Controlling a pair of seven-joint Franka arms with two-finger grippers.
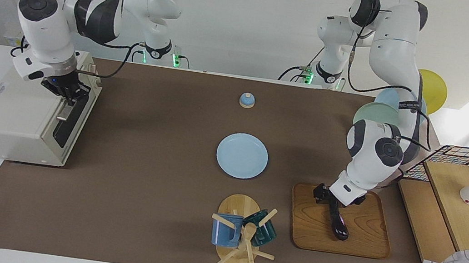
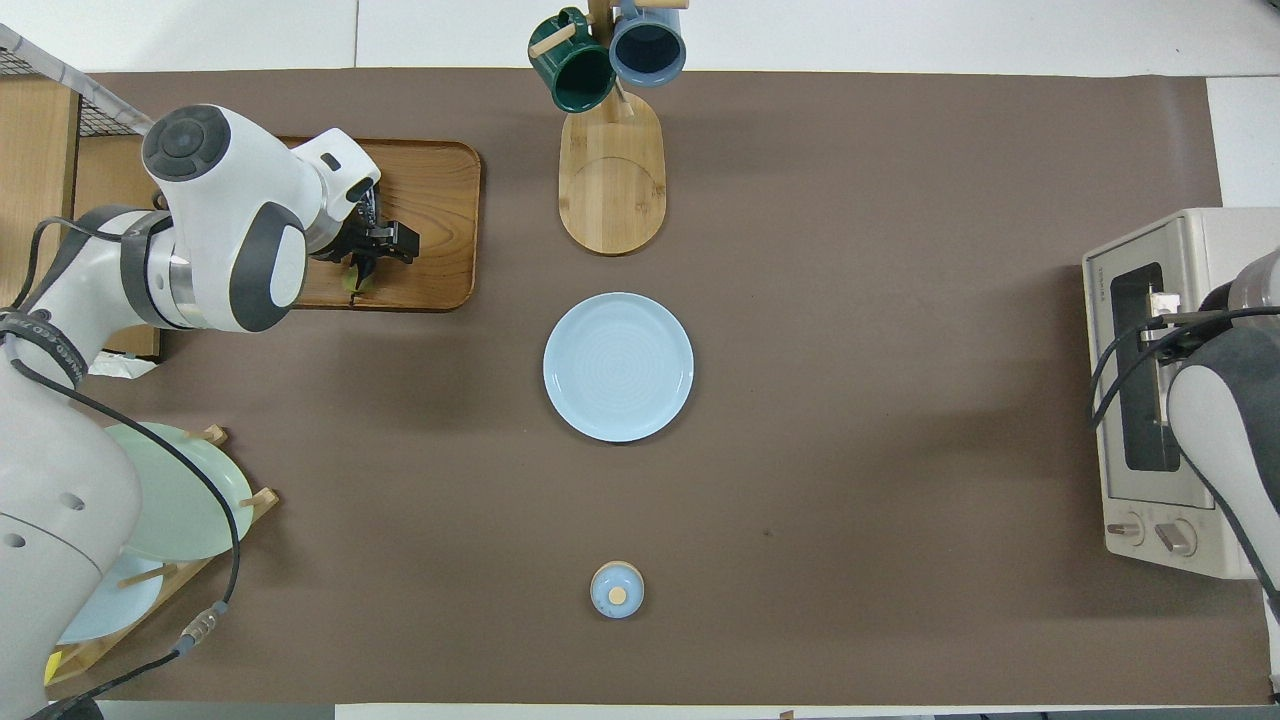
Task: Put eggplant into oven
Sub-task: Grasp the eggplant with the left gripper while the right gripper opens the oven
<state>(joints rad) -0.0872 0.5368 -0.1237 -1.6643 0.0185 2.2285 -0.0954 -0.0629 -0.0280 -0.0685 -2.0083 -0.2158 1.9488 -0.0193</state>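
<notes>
The dark purple eggplant (image 1: 338, 221) lies lengthwise on the wooden tray (image 1: 361, 241) at the left arm's end of the table. My left gripper (image 1: 329, 200) is wide open around its stem end, low over the tray. In the overhead view the left gripper (image 2: 372, 248) and arm hide most of the eggplant; only its green stem cap (image 2: 358, 280) shows. The off-white oven (image 1: 11, 118) stands at the right arm's end, its dark glass door nearly upright. My right gripper (image 1: 67, 94) is shut on the door's metal handle (image 1: 62, 115).
A blue plate (image 1: 242, 155) lies mid-table. A mug tree (image 1: 243, 233) with two mugs stands farther from the robots, beside the tray. A small blue bell (image 1: 246, 100) sits near the robots. A wire-and-wood rack (image 1: 458, 204) and a plate rack (image 2: 160, 500) flank the left arm.
</notes>
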